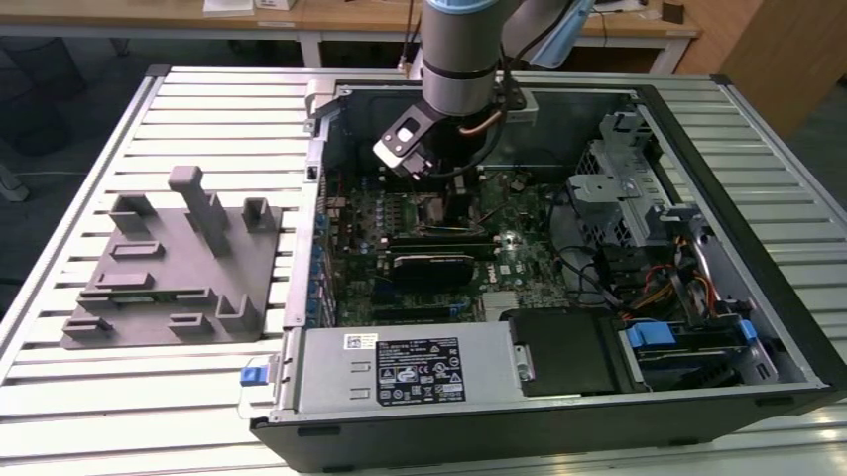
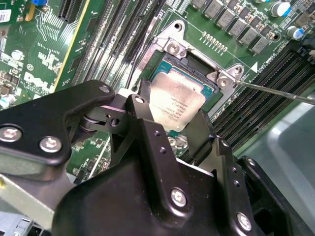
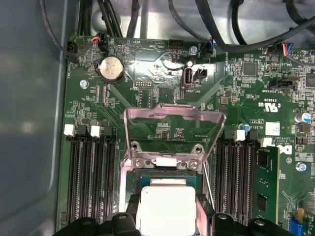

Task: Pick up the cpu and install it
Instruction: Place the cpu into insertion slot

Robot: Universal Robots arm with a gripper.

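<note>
The cpu, a silvery-white square chip, sits between my gripper's black fingers, which press on two opposite edges. It hangs right over the open motherboard socket; whether it rests in the socket I cannot tell. In the first wrist view the cpu lies just below the socket's raised metal load plate. In the exterior view my gripper reaches down into the open computer case, over the middle of the green motherboard.
A grey plastic fixture block lies on the slatted table at the exterior view's left. Memory slots flank the socket, and a thin lever rod sticks out beside it. The power supply and drive cage border the board.
</note>
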